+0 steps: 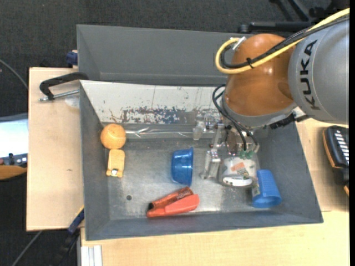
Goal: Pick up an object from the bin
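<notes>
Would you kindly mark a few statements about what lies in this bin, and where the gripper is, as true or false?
1. The orange ball lies near the left wall of the bin. True.
2. The yellow block lies right of the blue cup. False: it lies left of it, right beside the orange ball.
3. The gripper is over a white round thing, between the blue cup and a blue cylinder. True.
4. The red tool lies against the far wall. False: it lies by the near wall.
</notes>
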Controlling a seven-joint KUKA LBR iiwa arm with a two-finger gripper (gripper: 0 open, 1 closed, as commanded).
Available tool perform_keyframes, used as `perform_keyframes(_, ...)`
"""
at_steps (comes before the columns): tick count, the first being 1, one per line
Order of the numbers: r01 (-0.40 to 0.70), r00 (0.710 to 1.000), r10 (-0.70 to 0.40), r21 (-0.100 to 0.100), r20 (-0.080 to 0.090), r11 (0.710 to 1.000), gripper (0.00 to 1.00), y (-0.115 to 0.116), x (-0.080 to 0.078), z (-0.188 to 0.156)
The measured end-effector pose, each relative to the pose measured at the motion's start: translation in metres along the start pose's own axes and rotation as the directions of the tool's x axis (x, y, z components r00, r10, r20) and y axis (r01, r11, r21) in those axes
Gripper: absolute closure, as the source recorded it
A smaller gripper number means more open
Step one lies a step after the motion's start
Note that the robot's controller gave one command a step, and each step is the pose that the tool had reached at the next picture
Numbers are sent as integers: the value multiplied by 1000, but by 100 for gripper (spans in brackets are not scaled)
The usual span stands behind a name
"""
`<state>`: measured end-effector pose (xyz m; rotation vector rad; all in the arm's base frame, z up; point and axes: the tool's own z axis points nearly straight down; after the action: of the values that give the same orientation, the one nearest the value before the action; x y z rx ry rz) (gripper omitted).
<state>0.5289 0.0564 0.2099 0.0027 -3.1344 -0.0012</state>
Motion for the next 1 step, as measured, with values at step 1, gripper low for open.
perform_keyframes(1, -1, 1000, 1, -1, 9, 1000, 0, 0, -2, -4)
